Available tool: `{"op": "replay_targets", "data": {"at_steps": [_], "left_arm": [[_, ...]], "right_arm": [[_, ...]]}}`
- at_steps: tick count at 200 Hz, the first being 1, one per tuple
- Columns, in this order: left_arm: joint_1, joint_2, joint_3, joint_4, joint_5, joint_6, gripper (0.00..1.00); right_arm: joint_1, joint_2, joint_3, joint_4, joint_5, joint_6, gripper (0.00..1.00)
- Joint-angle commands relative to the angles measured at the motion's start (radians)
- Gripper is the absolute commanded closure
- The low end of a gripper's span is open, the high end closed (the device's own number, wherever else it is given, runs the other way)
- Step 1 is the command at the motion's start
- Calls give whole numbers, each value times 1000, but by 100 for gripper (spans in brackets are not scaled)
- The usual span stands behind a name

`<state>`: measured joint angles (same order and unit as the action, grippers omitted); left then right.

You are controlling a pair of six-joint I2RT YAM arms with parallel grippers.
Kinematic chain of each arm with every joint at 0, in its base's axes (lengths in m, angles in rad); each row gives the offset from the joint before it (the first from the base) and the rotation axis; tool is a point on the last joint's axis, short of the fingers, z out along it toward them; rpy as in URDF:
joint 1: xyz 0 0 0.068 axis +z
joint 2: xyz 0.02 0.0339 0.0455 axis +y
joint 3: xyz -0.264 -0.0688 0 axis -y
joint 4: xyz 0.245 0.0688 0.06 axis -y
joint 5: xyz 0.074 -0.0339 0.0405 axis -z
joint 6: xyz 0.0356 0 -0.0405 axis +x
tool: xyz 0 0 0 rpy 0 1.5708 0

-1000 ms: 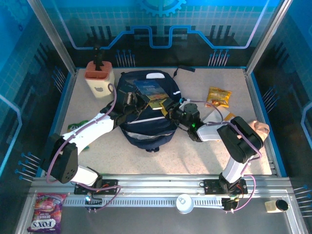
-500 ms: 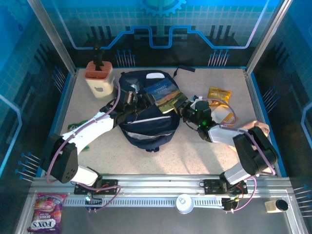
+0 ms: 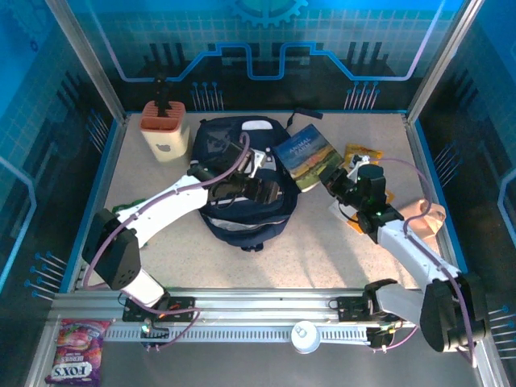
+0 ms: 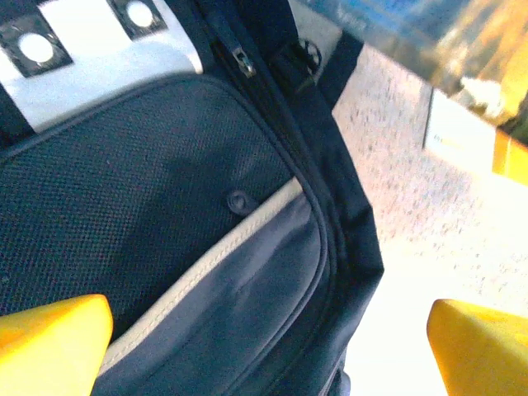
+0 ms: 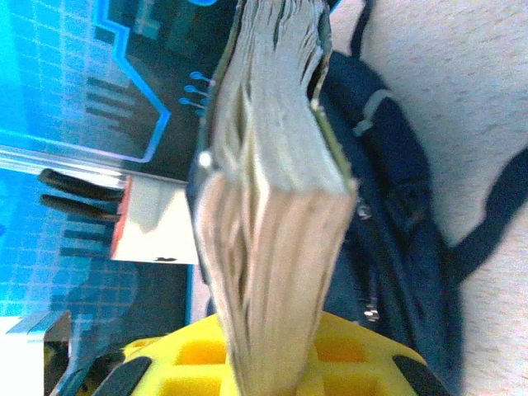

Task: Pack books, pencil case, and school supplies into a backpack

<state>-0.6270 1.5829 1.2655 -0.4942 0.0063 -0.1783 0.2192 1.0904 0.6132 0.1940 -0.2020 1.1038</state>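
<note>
The navy backpack (image 3: 242,211) lies flat mid-table. My left gripper (image 3: 266,192) hovers over its front panel, open wide; in the left wrist view both yellow fingertips (image 4: 51,340) stand far apart above the backpack's mesh pocket (image 4: 124,206) with nothing between them. My right gripper (image 3: 332,179) is shut on the books (image 3: 306,155), a thin stack with a blue-green landscape cover on top, held just right of the backpack. In the right wrist view the books' page edges (image 5: 276,231) are clamped in my right gripper (image 5: 272,367), with the backpack (image 5: 388,206) behind.
A beige holder with a terracotta top (image 3: 164,129) stands back left. A yellow-orange snack packet (image 3: 363,155) lies behind my right gripper, a green packet (image 3: 125,211) under my left arm. A peach soft thing (image 3: 429,214) lies at the right edge; I cannot tell what it is.
My left gripper opened and shifted right over the backpack. My right gripper closed on the books and carried them right, off the backpack's top.
</note>
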Motion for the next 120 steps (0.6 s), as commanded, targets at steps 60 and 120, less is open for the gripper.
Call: {"op": "replay_targets", "data": {"at_steps": [60,120], "left_arm": [[-86,112,122,-320,-100,392,6],[-102,241,201,-369,-228,433,18]], "right_arm": [[-85,-107,42,-197,29,-121,97],[-91,-103,39,-190,18,-113,97]]}}
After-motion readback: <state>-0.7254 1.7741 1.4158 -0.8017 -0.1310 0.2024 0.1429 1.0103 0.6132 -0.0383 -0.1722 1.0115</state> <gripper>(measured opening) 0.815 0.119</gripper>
